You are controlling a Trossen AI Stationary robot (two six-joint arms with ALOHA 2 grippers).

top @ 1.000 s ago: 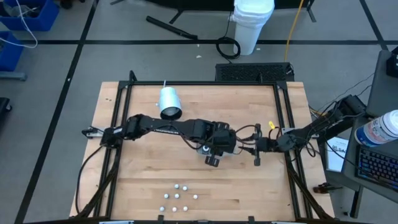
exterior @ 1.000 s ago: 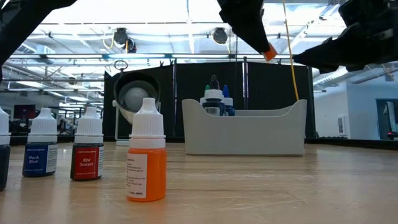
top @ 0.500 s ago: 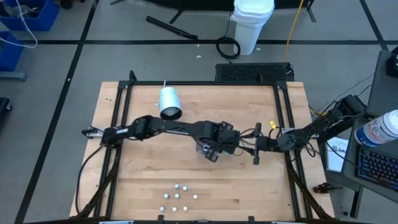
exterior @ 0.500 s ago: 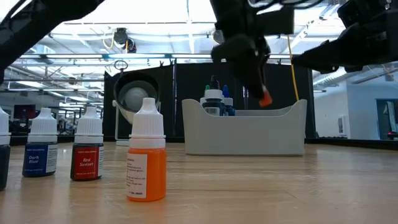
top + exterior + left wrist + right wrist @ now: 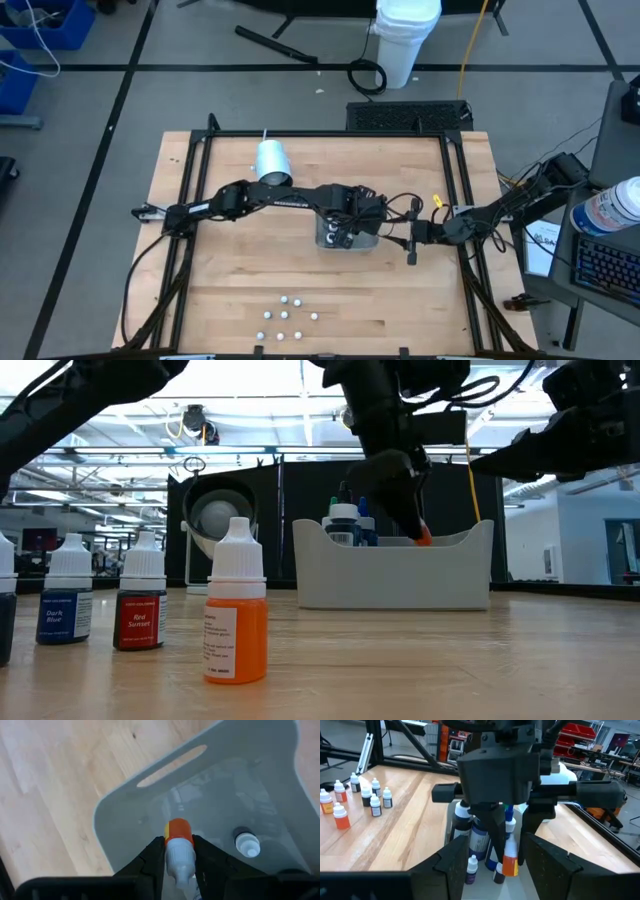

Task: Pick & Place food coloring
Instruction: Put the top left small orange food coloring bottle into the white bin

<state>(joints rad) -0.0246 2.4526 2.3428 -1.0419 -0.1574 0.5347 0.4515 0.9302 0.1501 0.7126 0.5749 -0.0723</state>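
Note:
My left gripper [image 5: 178,842] is shut on an orange food coloring bottle [image 5: 179,829] and hangs over the grey tray [image 5: 366,244] at the table's middle. The bottle's orange end [image 5: 424,538] is level with the tray's rim [image 5: 400,550]. Several other bottles [image 5: 479,842] stand inside the tray. More food coloring bottles [image 5: 285,318] stand near the table's near edge; in the low view these include an orange one [image 5: 236,615]. My right gripper [image 5: 412,241] is just right of the tray, level and open, with nothing between its fingers. My left gripper pinches the bottle by its white cap end [image 5: 179,854] between its two fingers. The fingers slant down from above. The bottle hangs below them with its orange body [image 5: 510,865] lowest, tilted, over the tray's inside and clear of the bottles there.
A big white cylinder [image 5: 271,165] lies on its side at the table's far left. Black rails [image 5: 190,200] run along the table's left and right sides. Bare wood lies between the tray and the near row of bottles.
My left gripper has come down with the orange bottle and gone a little toward the table's far edge, rolling its wrist as it went. The bottle has sunk from well above the tray to the level of its rim.

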